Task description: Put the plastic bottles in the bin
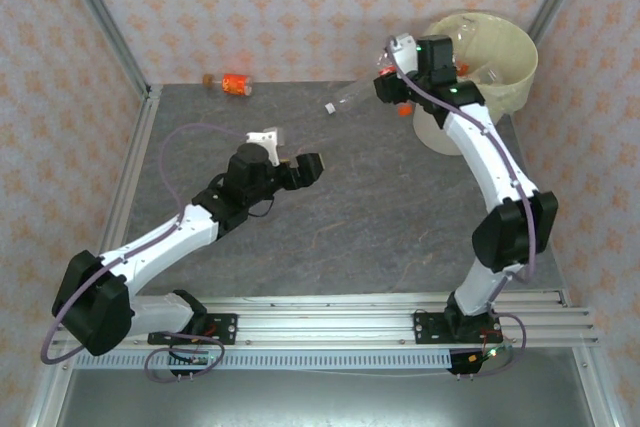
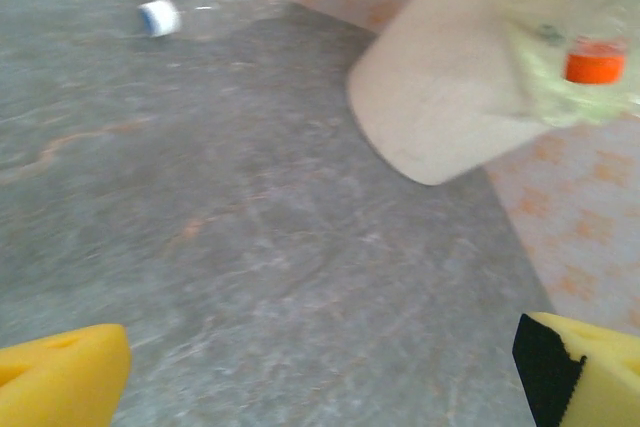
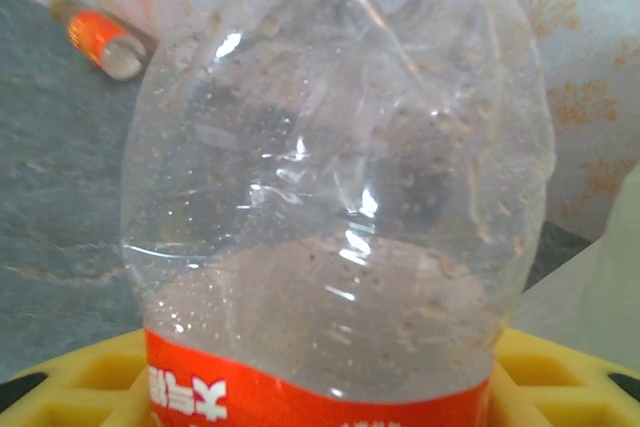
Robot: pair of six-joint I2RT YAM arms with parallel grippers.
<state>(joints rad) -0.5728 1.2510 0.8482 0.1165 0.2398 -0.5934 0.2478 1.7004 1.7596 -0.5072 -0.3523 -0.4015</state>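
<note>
My right gripper (image 1: 392, 84) is raised just left of the bin (image 1: 500, 52), a pale cream bucket at the back right. It is shut on a clear crushed bottle with a red-orange label (image 3: 330, 197), which sits between the yellow pads (image 3: 90, 372). A clear bottle with a pale cap (image 1: 345, 99) lies on the table left of the bin, and appears blurred as the capped bottle (image 2: 200, 12) in the left wrist view. An orange-labelled bottle (image 1: 235, 84) lies by the back wall. My left gripper (image 1: 305, 169) hovers open over mid-table, with nothing between its yellow fingertips (image 2: 60, 377).
The bin's wall (image 2: 450, 97) fills the upper right of the left wrist view, with an orange cap (image 2: 595, 62) showing against it. The far orange-labelled bottle (image 3: 105, 42) lies on grey table behind the held one. Patterned walls and metal posts enclose the table.
</note>
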